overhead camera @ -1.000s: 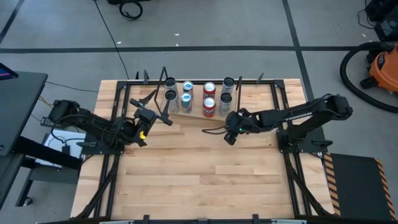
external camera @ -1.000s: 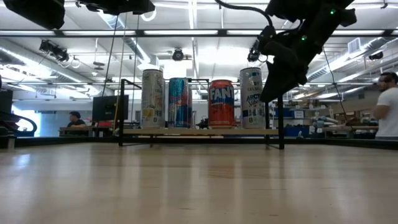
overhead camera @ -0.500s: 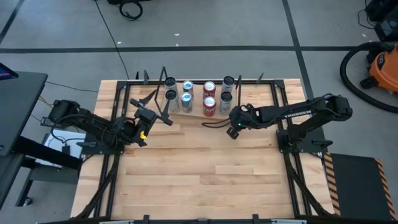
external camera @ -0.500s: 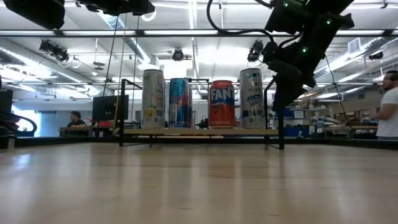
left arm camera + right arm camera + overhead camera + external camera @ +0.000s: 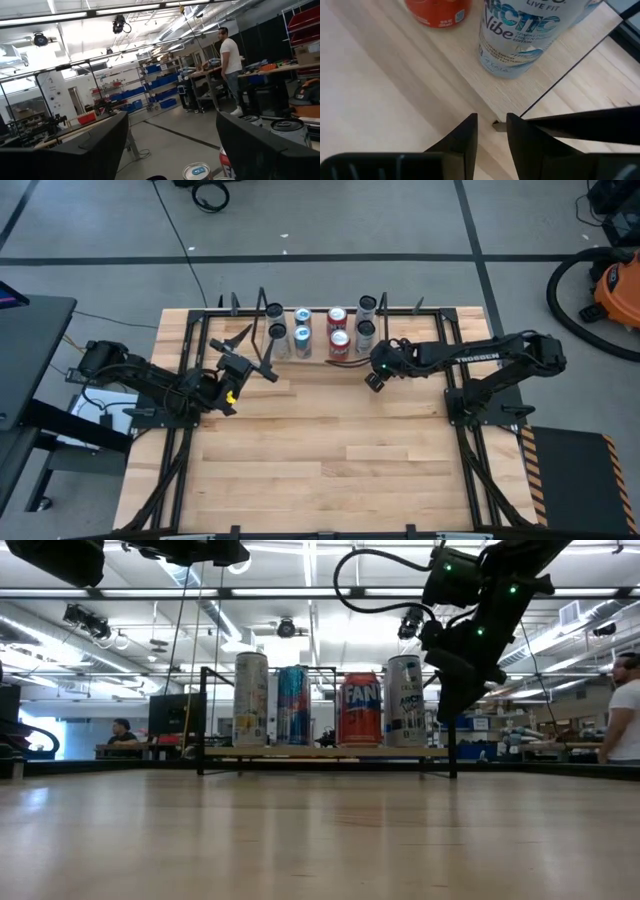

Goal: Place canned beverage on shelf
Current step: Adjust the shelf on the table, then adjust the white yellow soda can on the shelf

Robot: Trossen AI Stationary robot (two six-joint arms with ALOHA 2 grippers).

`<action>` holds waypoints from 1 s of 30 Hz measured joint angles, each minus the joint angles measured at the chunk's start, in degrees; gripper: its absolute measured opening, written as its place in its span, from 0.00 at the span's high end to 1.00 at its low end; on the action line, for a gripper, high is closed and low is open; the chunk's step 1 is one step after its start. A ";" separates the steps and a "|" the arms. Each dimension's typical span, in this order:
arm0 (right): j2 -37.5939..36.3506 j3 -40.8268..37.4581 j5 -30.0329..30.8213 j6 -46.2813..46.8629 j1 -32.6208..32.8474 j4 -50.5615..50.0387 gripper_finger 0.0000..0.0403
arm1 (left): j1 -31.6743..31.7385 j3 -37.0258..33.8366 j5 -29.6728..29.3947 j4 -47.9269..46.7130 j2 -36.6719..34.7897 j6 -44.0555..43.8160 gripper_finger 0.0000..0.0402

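The shelf, a low light-wood board with thin black rod uprights, stands at the table's far middle. Several cans stand upright on it, among them an orange can and a white can. My right gripper slants down at the shelf's near right corner, its fingers nearly together. In the low view it stands against the right upright. My left gripper waits open and raised left of the shelf, with nothing between its fingers. My right gripper has its fingertips at the shelf's near right corner, where the board's edge meets the black rods. A small piece of that corner shows in the narrow gap between the two fingers. The fingers slant down from the near right. The shelf stands on the table.
Black frame rails run along the table's left and right sides. The near half of the wooden table lies bare. Beyond the table, people stand or sit in the workshop. A vacuum cleaner stands on the floor at the right.
My right gripper has gone toward the far edge, up to the shelf's right end, and has tipped further down. The shelf's right end, with its cans, has slid a little toward the far edge, while its left end has nearly stayed.
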 joint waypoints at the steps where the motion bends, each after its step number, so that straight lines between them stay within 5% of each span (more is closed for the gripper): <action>1: 0.00 0.00 0.01 -0.04 -0.38 0.00 0.72 | -0.01 0.00 0.00 -0.02 0.00 0.01 0.22; 11: 0.00 0.00 -2.06 -1.14 -2.78 -0.07 0.72 | -0.02 0.00 -0.82 -0.12 0.00 0.83 0.22; 21: -0.37 -0.02 -12.28 -0.14 1.00 0.92 0.72 | -0.02 -0.02 -2.36 -0.13 -0.21 2.97 0.22; 30: -0.96 -0.02 -25.47 -0.07 6.35 20.43 0.72 | -1.02 0.61 -2.30 0.42 -0.81 3.05 0.22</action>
